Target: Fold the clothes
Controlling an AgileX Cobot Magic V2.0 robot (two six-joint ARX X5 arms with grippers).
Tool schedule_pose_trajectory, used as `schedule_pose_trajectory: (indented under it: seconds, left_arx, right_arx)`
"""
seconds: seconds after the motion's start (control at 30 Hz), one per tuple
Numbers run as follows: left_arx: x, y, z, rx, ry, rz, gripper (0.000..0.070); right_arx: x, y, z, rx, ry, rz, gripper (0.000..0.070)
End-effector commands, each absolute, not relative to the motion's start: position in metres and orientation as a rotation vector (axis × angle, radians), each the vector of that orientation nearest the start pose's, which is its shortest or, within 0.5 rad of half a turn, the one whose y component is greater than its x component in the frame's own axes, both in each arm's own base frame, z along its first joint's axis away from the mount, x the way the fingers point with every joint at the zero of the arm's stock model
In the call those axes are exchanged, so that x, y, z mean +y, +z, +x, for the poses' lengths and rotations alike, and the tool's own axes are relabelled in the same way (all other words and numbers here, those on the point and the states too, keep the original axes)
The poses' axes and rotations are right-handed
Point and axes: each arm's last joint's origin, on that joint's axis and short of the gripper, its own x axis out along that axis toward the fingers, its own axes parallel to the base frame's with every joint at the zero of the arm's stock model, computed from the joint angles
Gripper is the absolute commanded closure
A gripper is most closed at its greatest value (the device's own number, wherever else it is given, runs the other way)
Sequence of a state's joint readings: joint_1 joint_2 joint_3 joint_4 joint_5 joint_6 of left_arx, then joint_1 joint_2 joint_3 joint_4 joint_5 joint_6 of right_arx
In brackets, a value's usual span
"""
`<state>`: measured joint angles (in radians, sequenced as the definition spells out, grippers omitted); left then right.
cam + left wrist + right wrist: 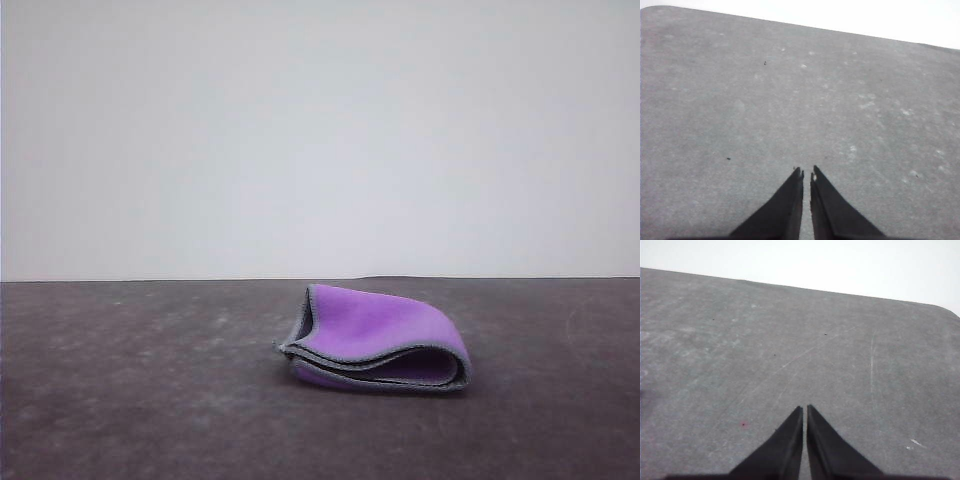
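Both claws stood clear of the work at this moment, and we take the views in turn.

Front view. We found the cloth (pixel 375 338) lying on the dark table (pixel 130 390), right of centre, already doubled over itself: purple faces outward, the light grey hem traces the stacked edges at its 9 o'clock side, and the rounded fold sits at its 3 o'clock side. The layers gaped slightly along the near edge, which we judged to be the soft fabric springing back, not an unfinished lay. We judged the folding largely done.

Left wrist view. Here the left gripper (pixel 806 173) pointed out over bare grey tabletop (pixel 790 90), its two dark fingers drawn together to a narrow slit with nothing between them. We read this as a parked pose, held away so as not to disturb the fold.

Right wrist view. Likewise the right gripper (pixel 805 408) showed its fingers nearly touching and holding nothing, above scratched table surface (pixel 840 340).

From these pictures we could not fix a clock bearing from either claw to the cloth; we judged the two well apart, since no fabric lay near the fingertips.
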<state>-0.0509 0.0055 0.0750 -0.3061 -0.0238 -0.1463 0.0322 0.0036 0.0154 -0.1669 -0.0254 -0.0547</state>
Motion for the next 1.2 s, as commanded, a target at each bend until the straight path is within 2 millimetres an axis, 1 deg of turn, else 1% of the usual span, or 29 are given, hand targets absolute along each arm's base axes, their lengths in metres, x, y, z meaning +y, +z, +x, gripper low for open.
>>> schedule_pose_trajectory:
  seconds: [0.0, 1.17]
  left_arx:
    - [-0.0042, 0.1520, 0.0907, 0.267, -0.015, -0.132, 0.0684]
    - [-0.0042, 0.1520, 0.0907, 0.267, -0.015, -0.131, 0.0684]
  right_arx:
    - [0.0038, 0.1524, 0.0961, 0.145, 0.061, -0.044, 0.0694]
    - [0.0038, 0.1524, 0.0961, 0.145, 0.061, -0.044, 0.0693]
